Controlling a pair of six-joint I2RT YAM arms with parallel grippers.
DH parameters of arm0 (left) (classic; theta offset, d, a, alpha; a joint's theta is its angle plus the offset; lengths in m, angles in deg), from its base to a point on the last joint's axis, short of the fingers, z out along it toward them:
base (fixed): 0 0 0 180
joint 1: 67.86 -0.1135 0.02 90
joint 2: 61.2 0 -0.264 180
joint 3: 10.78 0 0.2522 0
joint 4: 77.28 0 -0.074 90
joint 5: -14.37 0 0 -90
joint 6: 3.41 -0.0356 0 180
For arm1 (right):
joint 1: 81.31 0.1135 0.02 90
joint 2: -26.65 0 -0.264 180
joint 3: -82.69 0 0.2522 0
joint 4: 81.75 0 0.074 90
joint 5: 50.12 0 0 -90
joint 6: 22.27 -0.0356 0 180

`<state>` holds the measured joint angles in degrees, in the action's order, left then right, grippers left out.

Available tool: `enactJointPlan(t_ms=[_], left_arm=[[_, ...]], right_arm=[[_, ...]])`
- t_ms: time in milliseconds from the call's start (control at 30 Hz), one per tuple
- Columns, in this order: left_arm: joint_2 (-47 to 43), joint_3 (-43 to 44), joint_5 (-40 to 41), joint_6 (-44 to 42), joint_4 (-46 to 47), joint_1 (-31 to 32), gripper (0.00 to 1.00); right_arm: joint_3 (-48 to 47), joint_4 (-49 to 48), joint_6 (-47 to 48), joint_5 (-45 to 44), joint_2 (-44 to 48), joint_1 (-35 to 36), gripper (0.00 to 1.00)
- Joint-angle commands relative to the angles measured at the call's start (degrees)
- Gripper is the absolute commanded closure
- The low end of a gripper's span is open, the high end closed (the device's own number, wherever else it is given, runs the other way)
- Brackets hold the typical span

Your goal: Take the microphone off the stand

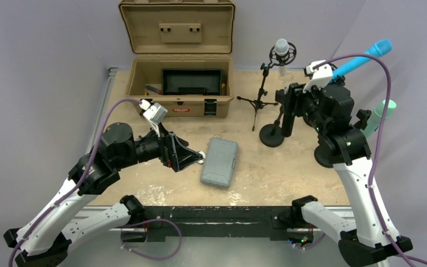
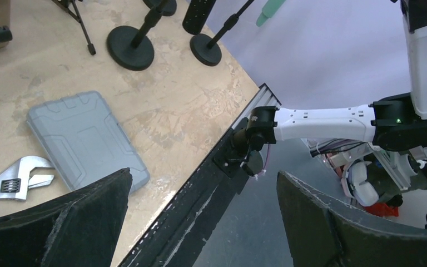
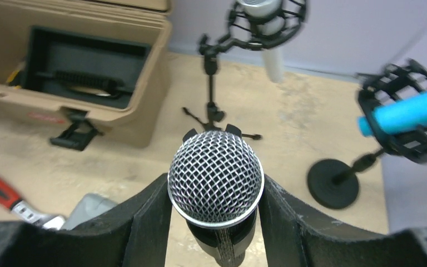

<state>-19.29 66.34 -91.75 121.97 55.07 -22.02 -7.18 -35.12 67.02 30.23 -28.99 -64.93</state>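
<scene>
- The right gripper [image 3: 216, 188] is clamped on the microphone [image 3: 216, 178]: in the right wrist view its two black fingers [image 3: 144, 217] press against either side of the silver mesh head
- The microphone stands upright, mesh head uppermost, its dark body running down between the fingers
- The stand [image 1: 271, 135] has a round black base that sits on the worktop [image 1: 289, 172] toward the right edge, about midway between the far and near edges; whether the microphone is seated in it is hidden by the gripper
- The left gripper [image 2: 203, 173] has its fingers spread wide apart with nothing between them, and hangs above the near half of the worktop, left of centre
- A grey case [image 1: 220, 162] lies flat just beside the left gripper, near the middle of the worktop
- An adjustable wrench [image 2: 11, 181] lies touching or just beside the case's left side
- An open tan toolbox [image 1: 180, 83] sits at the far edge, left of centre
- A white microphone [image 1: 281, 50] on a tripod stands near the far edge, right of the toolbox
- A blue microphone [image 1: 364, 58] in a black cradle is held tilted above the far right corner
</scene>
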Motion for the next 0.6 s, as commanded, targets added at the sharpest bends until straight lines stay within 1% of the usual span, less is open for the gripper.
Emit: enactJointPlan(t_ms=[0,100,233,367,467,567], left_arm=[[2.6,-0.4,-4.3,0.5,5.5,0.5,0.0],[4.1,0.0,-6.0,0.9,7.4,1.0,0.0],[6.3,0.9,-7.4,0.8,9.2,2.2,0.0],[8.0,1.0,-7.5,-0.2,11.7,3.8,0.0],[10.0,1.0,-8.3,-2.1,13.5,4.1,0.0],[12.6,2.8,-9.5,-5.2,13.8,4.1,0.0]], right_arm=[[-4.1,4.0,3.2,14.6,1.6,0.2,1.0],[-5.5,7.8,3.9,18.2,2.6,0.3,1.0],[-4.7,7.3,4.3,29.2,4.7,0.4,1.0],[-4.4,8.1,4.5,38.6,4.4,0.5,1.0],[-4.6,9.2,4.4,42.3,4.9,0.6,1.0],[-4.4,10.1,3.9,42.9,6.3,0.7,1.0]])
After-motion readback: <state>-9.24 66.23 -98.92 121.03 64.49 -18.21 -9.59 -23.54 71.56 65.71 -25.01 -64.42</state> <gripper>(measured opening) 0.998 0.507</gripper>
